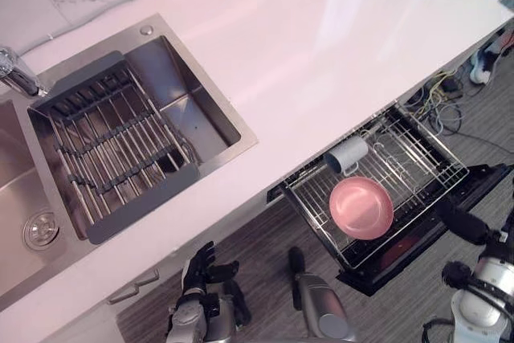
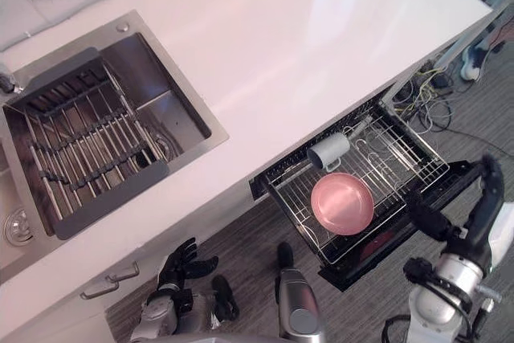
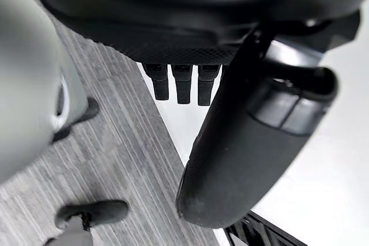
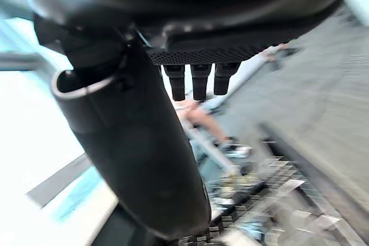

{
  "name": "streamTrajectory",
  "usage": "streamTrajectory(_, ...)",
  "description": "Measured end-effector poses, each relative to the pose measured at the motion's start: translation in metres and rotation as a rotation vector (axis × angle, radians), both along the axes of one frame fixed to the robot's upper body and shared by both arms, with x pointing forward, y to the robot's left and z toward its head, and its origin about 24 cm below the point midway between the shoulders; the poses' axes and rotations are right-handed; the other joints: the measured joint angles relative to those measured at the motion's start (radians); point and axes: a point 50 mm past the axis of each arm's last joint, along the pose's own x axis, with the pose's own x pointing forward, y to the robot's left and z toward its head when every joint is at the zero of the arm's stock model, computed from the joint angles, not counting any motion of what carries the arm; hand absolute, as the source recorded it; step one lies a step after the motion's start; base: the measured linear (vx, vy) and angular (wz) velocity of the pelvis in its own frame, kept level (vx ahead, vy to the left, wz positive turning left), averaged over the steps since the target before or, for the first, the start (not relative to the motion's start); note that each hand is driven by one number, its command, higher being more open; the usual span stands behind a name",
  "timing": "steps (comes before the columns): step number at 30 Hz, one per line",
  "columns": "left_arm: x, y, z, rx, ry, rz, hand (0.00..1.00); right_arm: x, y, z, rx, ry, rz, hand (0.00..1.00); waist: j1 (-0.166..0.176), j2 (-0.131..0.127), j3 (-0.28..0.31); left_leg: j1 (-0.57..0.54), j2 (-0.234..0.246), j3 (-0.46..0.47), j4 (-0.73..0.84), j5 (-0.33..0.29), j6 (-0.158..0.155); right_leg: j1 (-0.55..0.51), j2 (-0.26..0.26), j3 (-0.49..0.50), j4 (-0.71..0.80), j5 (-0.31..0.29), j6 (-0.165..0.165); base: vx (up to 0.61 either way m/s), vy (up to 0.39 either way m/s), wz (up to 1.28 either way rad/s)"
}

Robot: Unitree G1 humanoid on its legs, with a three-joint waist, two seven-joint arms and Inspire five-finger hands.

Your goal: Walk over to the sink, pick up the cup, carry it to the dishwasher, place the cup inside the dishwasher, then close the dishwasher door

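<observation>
The cup (image 1: 347, 154) is already in the dishwasher, lying on its side in the pulled-out rack (image 1: 438, 173), beyond the pink plate (image 1: 361, 207) from the right hand (image 1: 462, 224). That hand hangs near the rack's outer corner, fingers straight, holding nothing. The left hand (image 1: 197, 267) is low by the cabinet front, relaxed and free too. The sink (image 1: 205, 114) holds a wire drainer (image 1: 112, 150) with no dishes. I'd say only the dishwasher door (image 1: 385, 277) is left: it's down, and the rack wants sliding in first
</observation>
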Motion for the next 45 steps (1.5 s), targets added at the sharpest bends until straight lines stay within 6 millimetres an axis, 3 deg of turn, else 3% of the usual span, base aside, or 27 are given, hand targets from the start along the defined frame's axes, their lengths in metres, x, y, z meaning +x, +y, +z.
streamTrajectory(4, -0.005, 0.001, -0.003, -0.006, 0.027, 0.009, 0.9, -0.036, -0.002, -0.067, 0.327, 0.093, -0.2, 0.9, -0.003, -0.001, -0.019, 0.004, 0.0, -0.017, 0.019, -0.034, 0.008, 0.005, -0.007, -0.013, 0.036, -0.028, 0.004, -0.01, 0.02, 0.11)
streamTrajectory(8, -0.011, 0.011, -0.005, -0.002, 0.044, 0.066, 0.9, -0.063, 0.02, -0.127, 0.649, 0.183, -0.323, 0.9, -0.003, 0.001, -0.028, 0.0, -0.008, -0.021, 0.031, -0.046, 0.015, -0.01, -0.018, -0.014, 0.076, -0.053, 0.009, -0.01, 0.02, 0.05)
streamTrajectory(11, -0.013, 0.016, -0.005, 0.004, 0.048, 0.088, 0.9, -0.061, 0.034, -0.146, 0.786, 0.183, -0.323, 0.9, -0.002, 0.002, -0.028, -0.017, -0.01, -0.022, 0.039, -0.049, 0.016, -0.029, -0.022, -0.014, 0.091, -0.059, 0.009, 0.0, 0.0, 0.01)
streamTrajectory(13, -0.012, 0.017, -0.005, 0.007, 0.046, 0.089, 0.9, -0.047, 0.047, -0.154, 0.896, 0.146, -0.269, 0.9, 0.001, 0.002, -0.028, -0.043, -0.01, -0.025, 0.054, -0.049, 0.017, -0.056, -0.026, -0.016, 0.106, -0.062, 0.008, 0.0, -0.001, 0.05)
streamTrajectory(15, -0.011, 0.017, -0.004, 0.007, 0.043, 0.088, 0.9, -0.024, 0.056, -0.154, 0.954, 0.107, -0.191, 0.9, 0.003, 0.003, -0.025, -0.059, -0.011, -0.029, 0.06, -0.049, 0.017, -0.069, -0.029, -0.02, 0.112, -0.063, 0.008, 0.0, 0.0, 0.07)
streamTrajectory(21, 0.0, 0.017, 0.002, 0.0, 0.001, 0.09, 0.9, 0.014, 0.057, -0.135, 0.904, 0.077, -0.011, 0.9, 0.014, 0.011, -0.004, -0.119, -0.018, -0.061, 0.084, -0.048, 0.021, -0.114, -0.045, -0.044, 0.137, -0.069, 0.009, -0.01, -0.008, 0.15)
streamTrajectory(24, 0.013, 0.015, 0.01, 0.012, -0.058, 0.059, 0.9, 0.046, 0.067, -0.112, 0.819, 0.057, 0.158, 0.9, 0.036, 0.028, 0.018, -0.141, -0.025, -0.08, 0.08, -0.043, 0.028, -0.127, -0.054, -0.061, 0.138, -0.069, 0.009, -0.04, -0.022, 0.19)
streamTrajectory(26, 0.018, 0.013, 0.014, 0.012, -0.088, 0.049, 0.9, 0.078, 0.08, -0.09, 0.759, 0.019, 0.298, 0.9, 0.056, 0.042, 0.026, -0.146, -0.031, -0.094, 0.061, -0.027, 0.028, -0.129, -0.062, -0.078, 0.135, -0.068, 0.009, -0.02, -0.037, 0.23)
streamTrajectory(28, 0.02, 0.013, 0.016, 0.011, -0.1, 0.049, 0.9, 0.101, 0.088, -0.077, 0.744, -0.014, 0.357, 0.9, 0.062, 0.047, 0.03, -0.15, -0.035, -0.103, 0.045, -0.015, 0.026, -0.131, -0.064, -0.088, 0.13, -0.068, 0.007, 0.01, -0.042, 0.17)
streamTrajectory(30, 0.024, 0.011, 0.018, 0.011, -0.116, 0.032, 0.9, 0.136, 0.097, -0.051, 0.701, -0.064, 0.447, 0.9, 0.083, 0.061, 0.039, -0.165, -0.036, -0.114, 0.029, 0.01, 0.019, -0.145, -0.065, -0.102, 0.123, -0.064, 0.002, 0.03, -0.06, 0.19)
streamTrajectory(33, 0.025, 0.009, 0.019, 0.012, -0.12, 0.023, 0.9, 0.166, 0.105, -0.026, 0.621, -0.052, 0.527, 0.9, 0.104, 0.067, 0.042, -0.176, -0.036, -0.145, 0.0, 0.049, 0.005, -0.142, -0.066, -0.132, 0.108, -0.061, -0.002, 0.08, -0.069, 0.29)
streamTrajectory(45, 0.021, 0.013, 0.014, 0.034, -0.097, 0.0, 0.9, 0.153, 0.086, -0.05, 0.275, 0.262, 0.591, 0.9, 0.056, 0.065, 0.045, -0.111, -0.043, -0.24, -0.066, 0.1, -0.019, -0.019, -0.065, -0.212, 0.035, -0.055, -0.011, 0.02, -0.025, 0.2)
